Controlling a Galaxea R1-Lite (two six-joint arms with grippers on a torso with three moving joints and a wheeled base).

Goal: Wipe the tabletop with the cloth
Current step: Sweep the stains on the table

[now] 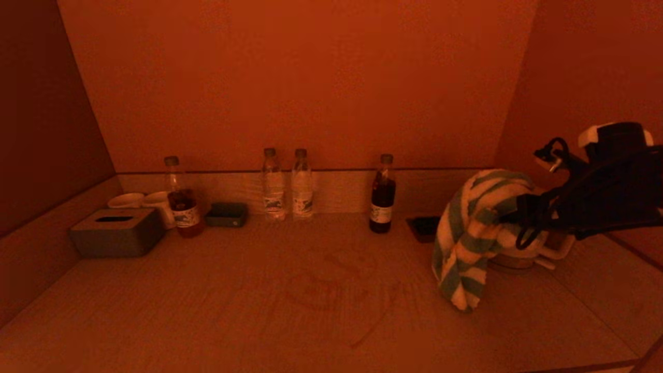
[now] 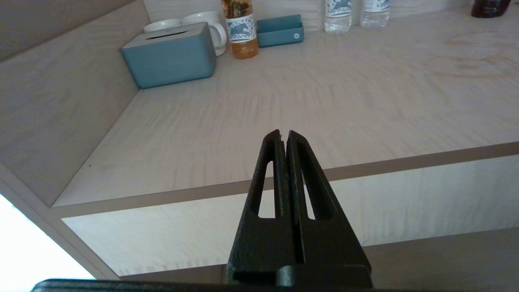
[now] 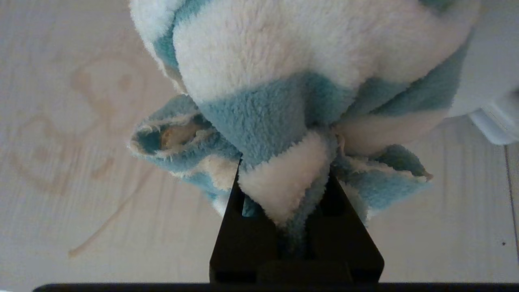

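A blue and white striped fluffy cloth (image 1: 469, 233) hangs above the right part of the pale wooden tabletop (image 1: 207, 305). My right gripper (image 1: 518, 220) is shut on the cloth and holds it in the air; the cloth bunches over its fingers in the right wrist view (image 3: 284, 81). Brownish smeared stains (image 1: 331, 282) lie on the tabletop's middle, left of the cloth; they also show in the right wrist view (image 3: 81, 134). My left gripper (image 2: 283, 136) is shut and empty, parked before the tabletop's front edge, out of the head view.
Along the back wall stand a tissue box (image 1: 116, 233), two mugs (image 1: 142, 201), a tea bottle (image 1: 181, 199), a small tray (image 1: 226, 214), two water bottles (image 1: 287, 186) and a dark bottle (image 1: 383, 194). A white kettle (image 1: 523, 251) stands behind the cloth. Side walls close in both ends.
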